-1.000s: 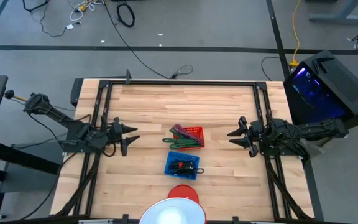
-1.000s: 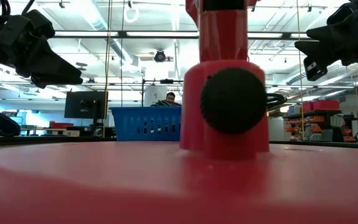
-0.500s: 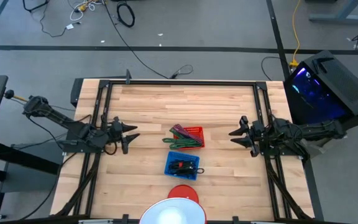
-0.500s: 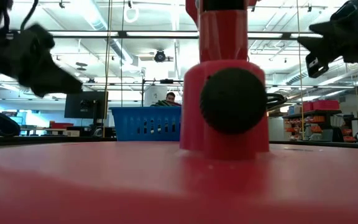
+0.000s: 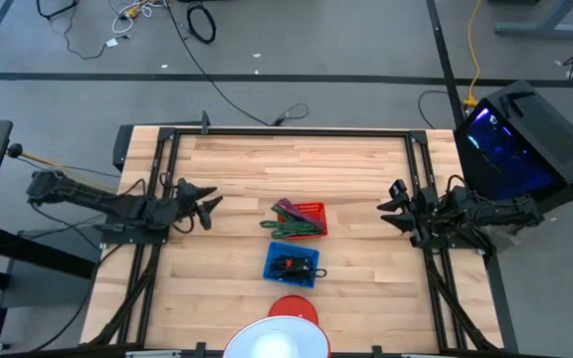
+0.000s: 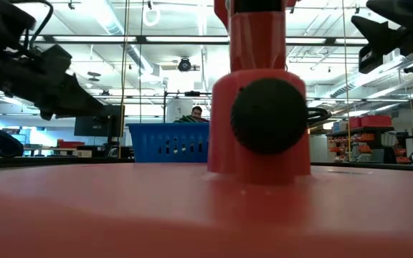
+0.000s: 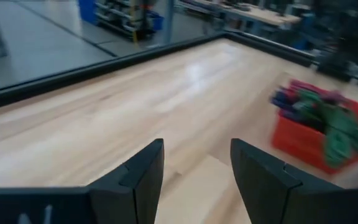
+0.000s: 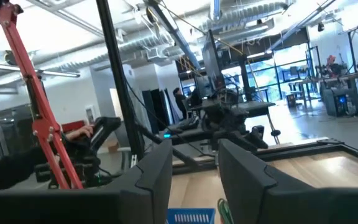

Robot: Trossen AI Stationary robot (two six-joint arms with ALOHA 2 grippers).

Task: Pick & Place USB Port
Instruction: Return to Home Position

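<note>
The left gripper point(image 5: 205, 202) hangs over the left side of the surface point(image 5: 346, 169), jaws spread apart and holding nothing; the left wrist view shows bare wood between its fingers point(image 7: 138, 177). The right gripper point(image 5: 398, 207) sits at the right edge of the surface, jaws likewise parted and empty, as its wrist view shows. The red bin point(image 5: 309, 212) stands near the middle of the surface, with green cable point(image 5: 292, 229) draped over its rim and a pink cable point(image 5: 287, 208) at its left end. The blue bin point(image 5: 292, 263) lies just beside it toward the near edge and holds dark cables. No loose cable shows on the wood. Judged from this layout, sorting is complete and the homing step is in hand. The next move calls for folding each arm to its rest pose, clear of both bins.
</note>
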